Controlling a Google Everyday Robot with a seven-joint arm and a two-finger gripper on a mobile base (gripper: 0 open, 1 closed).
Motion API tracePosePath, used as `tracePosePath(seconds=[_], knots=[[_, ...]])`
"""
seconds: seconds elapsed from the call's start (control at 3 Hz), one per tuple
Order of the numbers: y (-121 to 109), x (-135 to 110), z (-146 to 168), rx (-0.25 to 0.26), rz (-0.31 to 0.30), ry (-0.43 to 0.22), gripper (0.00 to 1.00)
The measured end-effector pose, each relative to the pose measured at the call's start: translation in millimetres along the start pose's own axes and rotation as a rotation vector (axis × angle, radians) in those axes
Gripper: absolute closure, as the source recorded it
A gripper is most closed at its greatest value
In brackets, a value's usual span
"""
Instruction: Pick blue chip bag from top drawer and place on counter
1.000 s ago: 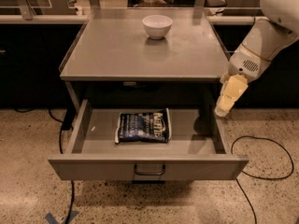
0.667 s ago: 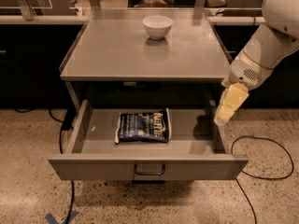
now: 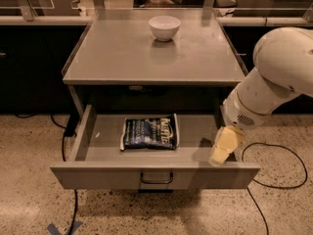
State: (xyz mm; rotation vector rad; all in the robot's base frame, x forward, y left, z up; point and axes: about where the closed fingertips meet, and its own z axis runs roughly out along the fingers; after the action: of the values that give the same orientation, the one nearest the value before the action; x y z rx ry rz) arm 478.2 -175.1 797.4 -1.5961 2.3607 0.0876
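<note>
A grey metal stand is seen from above and in front. Its top drawer (image 3: 98, 174) stands open toward the viewer, with a small dark bar handle (image 3: 156, 179) at 6 o'clock on the front panel. The blue chip bag (image 3: 149, 133) lies flat on the drawer floor, near the middle and a little toward 9 o'clock, untouched. My gripper (image 3: 224, 146), pale yellow, hangs pointing down at 3 o'clock from the bag, well apart from it, near the drawer's right front corner. It holds nothing; whether it is spread or closed I cannot tell. My white arm (image 3: 274, 77) reaches in from 3 o'clock. Above, the counter (image 3: 122, 53) carries only a white bowl (image 3: 164, 27) at 12 o'clock.

I judge this to be the approach, before any grasp. Next I should move toward 9 o'clock until I am over the bag, then descend onto it inside the drawer walls.
</note>
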Motion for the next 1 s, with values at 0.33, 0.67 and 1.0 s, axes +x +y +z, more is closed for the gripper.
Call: tracePosePath(seconds=[0.33, 0.67, 1.0], knots=[[-0.3, -0.3, -0.6, 0.000, 0.000, -0.001, 0.00], [-0.1, -0.7, 3.7, -0.026, -0.007, -0.007, 0.00], [5.1, -7.7, 20.3, -0.120, -0.048, -0.025, 0.00]])
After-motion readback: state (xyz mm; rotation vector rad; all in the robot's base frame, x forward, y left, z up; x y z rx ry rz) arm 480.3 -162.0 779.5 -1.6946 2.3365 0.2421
